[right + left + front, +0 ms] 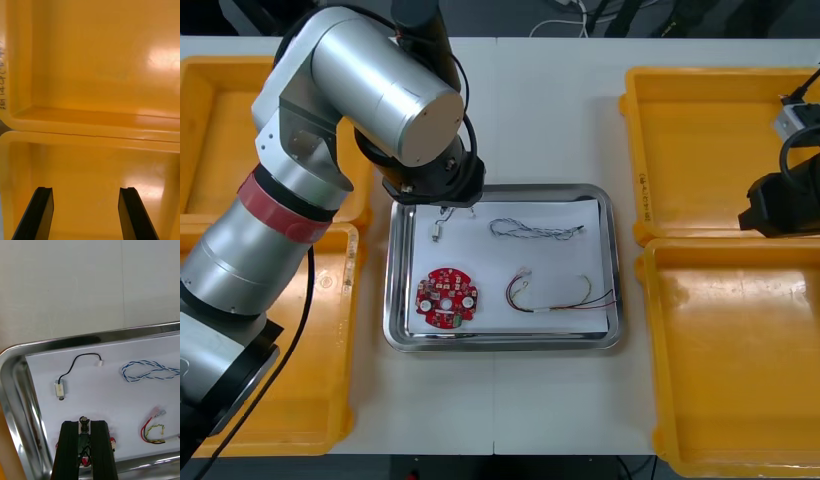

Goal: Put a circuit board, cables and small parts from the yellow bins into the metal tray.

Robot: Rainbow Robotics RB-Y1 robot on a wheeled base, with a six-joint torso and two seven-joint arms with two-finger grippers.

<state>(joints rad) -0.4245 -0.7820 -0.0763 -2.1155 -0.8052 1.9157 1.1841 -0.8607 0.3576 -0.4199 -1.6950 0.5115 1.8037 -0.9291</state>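
Note:
The metal tray (610, 262), white inside, holds a round red circuit board (446, 297), a twisted blue and white cable (535, 230), a red and yellow cable (560, 295) and a small metal part (438, 229) on a short black cable. My left gripper (444, 205) hangs over the tray's far left corner. In the left wrist view it (85, 427) is shut on a small metal part (84, 423), covering much of the red circuit board. My right gripper (87, 210) stands open over the right bins.
Two yellow bins stand at the left (220, 130) (300, 390) and two at the right (710, 140) (740, 350). The right arm (780, 200) waits at the right edge, above the seam between the right bins (93, 129). My left arm (330, 130) covers part of the left bins.

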